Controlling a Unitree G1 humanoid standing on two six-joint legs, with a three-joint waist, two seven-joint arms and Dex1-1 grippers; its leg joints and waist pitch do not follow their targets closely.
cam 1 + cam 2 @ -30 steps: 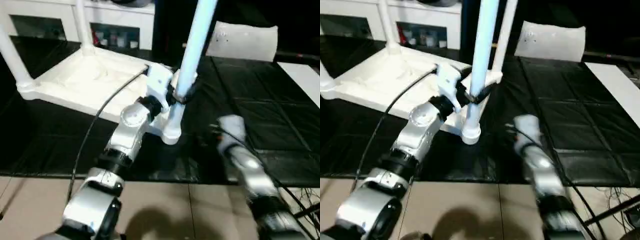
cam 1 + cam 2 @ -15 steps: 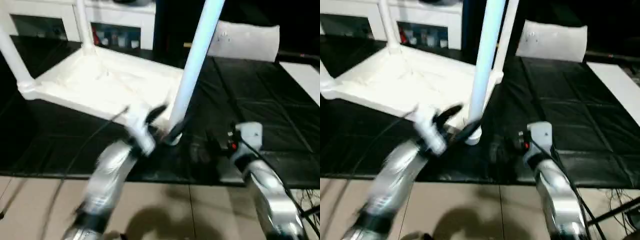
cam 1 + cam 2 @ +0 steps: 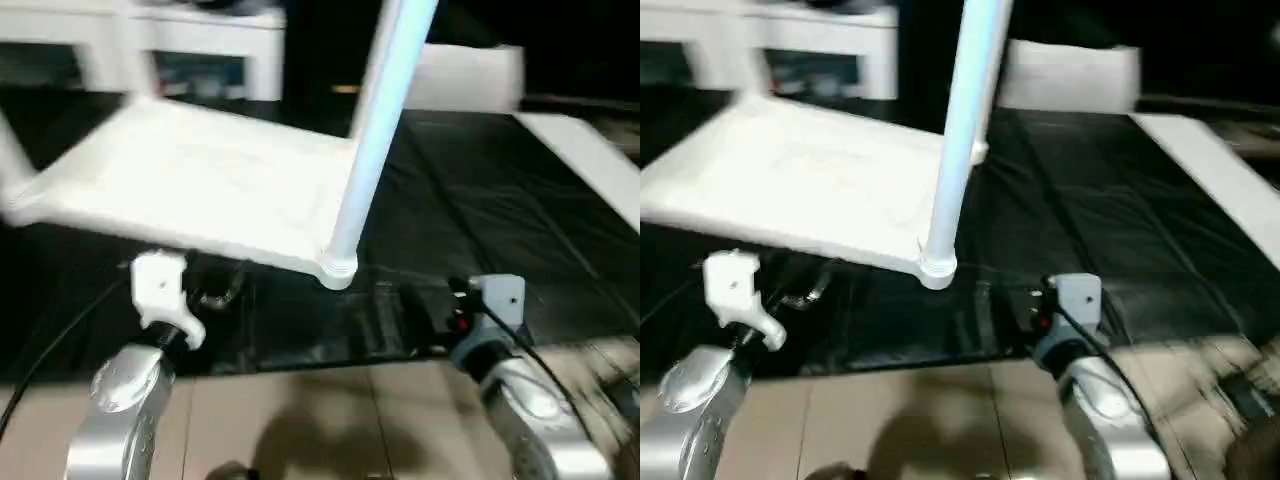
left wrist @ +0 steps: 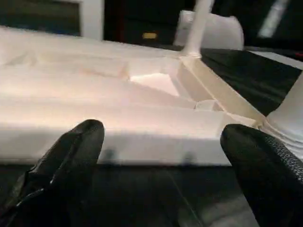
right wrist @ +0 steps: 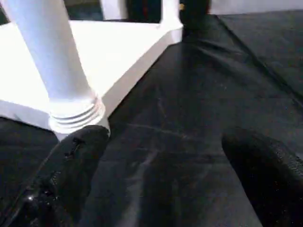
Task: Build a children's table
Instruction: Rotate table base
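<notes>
Tabletop (image 3: 200,190) inverted, sockets up, for fitting leg (image 3: 375,130). Left gripper (image 4: 165,156), right gripper (image 5: 165,165): wide, empty, clear of table.

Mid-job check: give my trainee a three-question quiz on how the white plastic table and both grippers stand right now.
1. True or false: the near white tapered round leg stands upright in a corner socket of the white plastic square tabletop.
2. What state is the left gripper in? A) open, holding nothing B) shut on the leg C) shut on the tabletop
3. Fill in: the right gripper is ____, over the black mat.

Key: 1 true; 2 A; 3 open.
</notes>
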